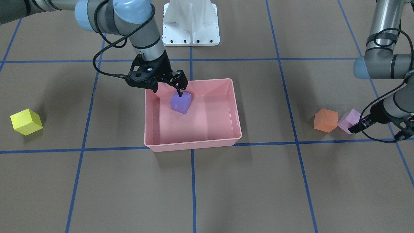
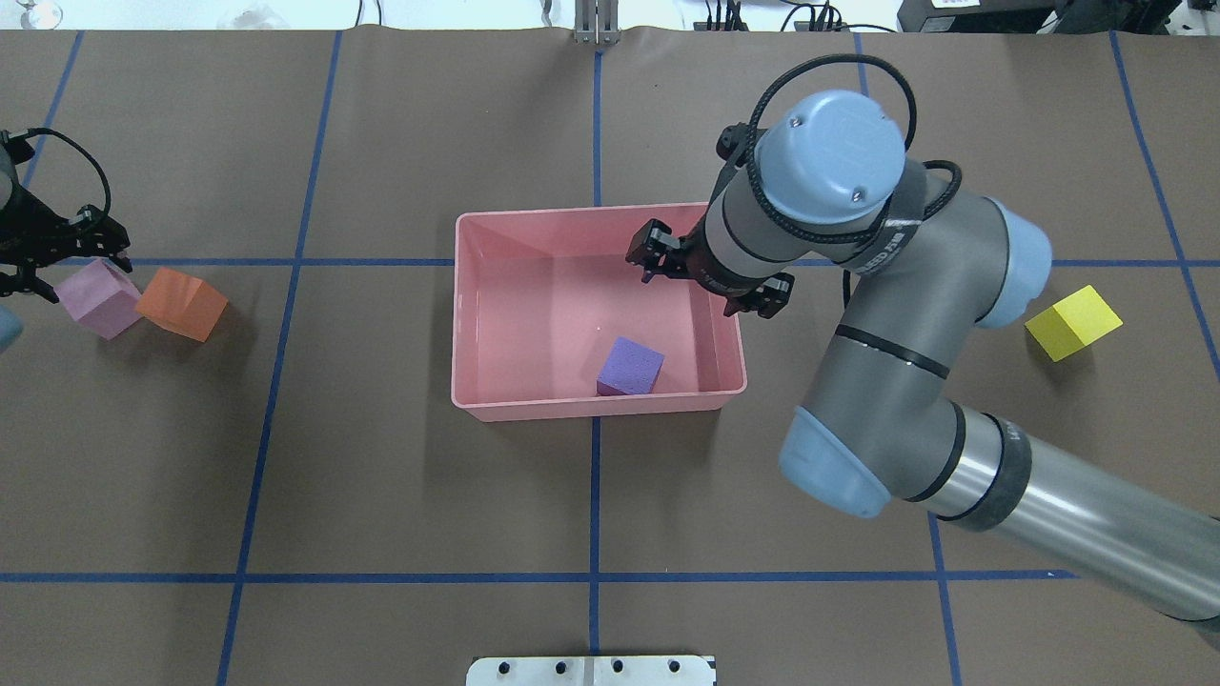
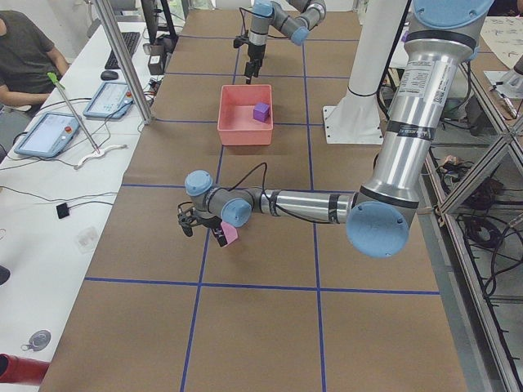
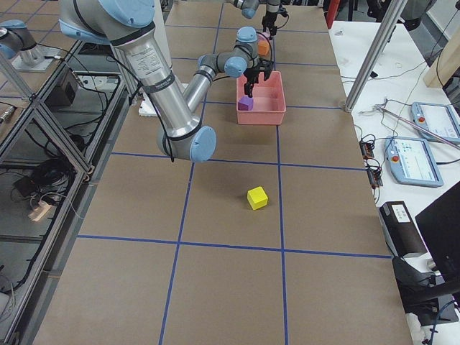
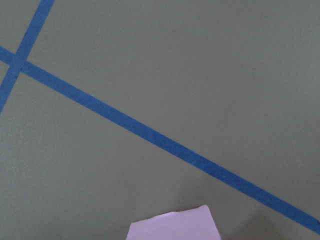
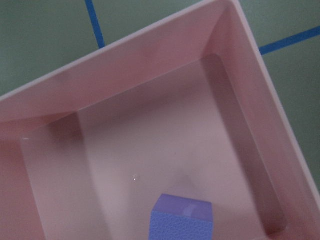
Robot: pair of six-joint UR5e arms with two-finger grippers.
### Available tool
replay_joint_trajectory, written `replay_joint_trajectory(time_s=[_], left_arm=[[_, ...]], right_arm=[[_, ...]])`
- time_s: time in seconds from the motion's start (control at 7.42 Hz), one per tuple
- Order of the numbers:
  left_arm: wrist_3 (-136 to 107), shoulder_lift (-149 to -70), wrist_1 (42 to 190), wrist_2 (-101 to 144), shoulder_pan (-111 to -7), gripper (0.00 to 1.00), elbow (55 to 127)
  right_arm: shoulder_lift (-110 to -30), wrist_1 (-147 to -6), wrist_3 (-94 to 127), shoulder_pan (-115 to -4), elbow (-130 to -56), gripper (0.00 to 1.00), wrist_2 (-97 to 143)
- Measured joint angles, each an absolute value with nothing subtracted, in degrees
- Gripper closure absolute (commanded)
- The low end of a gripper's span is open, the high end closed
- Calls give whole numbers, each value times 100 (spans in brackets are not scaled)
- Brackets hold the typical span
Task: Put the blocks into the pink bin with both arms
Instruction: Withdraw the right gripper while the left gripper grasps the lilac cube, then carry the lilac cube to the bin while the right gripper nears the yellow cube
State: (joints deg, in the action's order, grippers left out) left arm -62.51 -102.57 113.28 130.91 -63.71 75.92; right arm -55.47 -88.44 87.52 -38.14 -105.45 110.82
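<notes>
Your right gripper [image 1: 168,91]: fingers spread, above purple cube [image 1: 181,103] in bin [image 1: 194,145]. Your left gripper [image 2: 69,259]: spread, over lilac cube [image 1: 348,119]; orange cube [image 1: 325,120] just beside.

A brown bench [image 2: 381,476], marked into squares by blue tape [image 2: 594,495], carries a pink bin [image 2: 591,412] at its middle. A yellow block [image 2: 1073,322] sits alone at one end; at the other, an orange block [image 2: 182,303] and a lilac block [image 2: 98,299] sit close together. A white base [image 1: 190,22] stands at the robot's edge.
</notes>
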Motion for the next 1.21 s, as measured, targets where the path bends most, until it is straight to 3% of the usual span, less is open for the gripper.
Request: replay_joint_trajectory(time_s=[0.27,0.54,0.81,1.21], left_arm=[[-6408,-10256,11420,13087,-6350,100,7571],[-6532,-10251,11301,13147,-6351,100,7763],[-6552,-10479,10252,13369,-6454,100,8540],[-7003,-11877,7816,13371,-6523,100,9758]], right_arm=[[-6049,-8843,8383,-4486,-10744,2,11670],[-6548,-8842,7690,-4860,-10863,4,11827],[-7103,-8830,6564,-5244,-10860,3,11840],[-7878,-8785,4756,-5731,-10706,3,11748]])
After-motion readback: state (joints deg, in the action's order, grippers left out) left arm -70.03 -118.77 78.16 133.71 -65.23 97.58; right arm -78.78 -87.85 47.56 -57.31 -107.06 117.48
